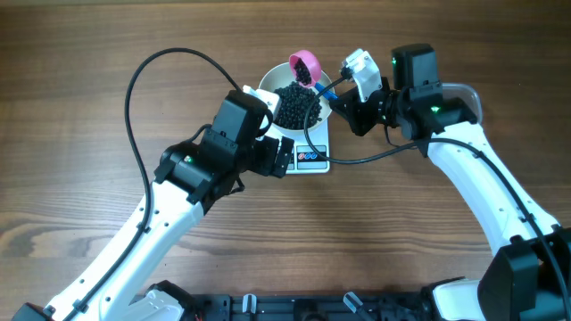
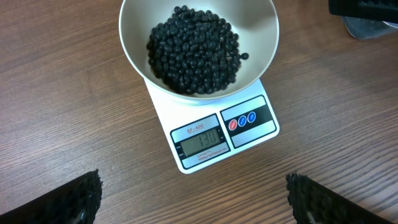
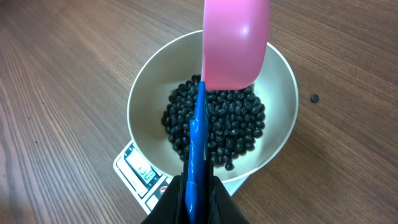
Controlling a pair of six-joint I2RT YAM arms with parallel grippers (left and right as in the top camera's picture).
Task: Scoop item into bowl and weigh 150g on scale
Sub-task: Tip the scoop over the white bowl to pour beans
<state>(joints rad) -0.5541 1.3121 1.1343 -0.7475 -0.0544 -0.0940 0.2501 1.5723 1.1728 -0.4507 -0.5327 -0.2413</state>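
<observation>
The left gripper (image 2: 196, 200) is open wide, just in front of the scale (image 2: 205, 134). The white bowl (image 2: 261, 37) sits on the scale with a heap of black beans (image 2: 196, 50) inside. The right gripper (image 3: 198, 200) pinches the handle (image 3: 198, 137) of a pink scoop (image 3: 235, 43) above the bowl.

Brown wood-grain bench (image 1: 80, 134). Resting directly on it, near the far middle: white scale (image 2: 224, 134), display and round buttons turned toward the arms' bases. Close beside the scale, on the wood: one stray black pellet (image 3: 314, 98). Further right: clear tub (image 1: 473, 96), mostly hidden.
</observation>
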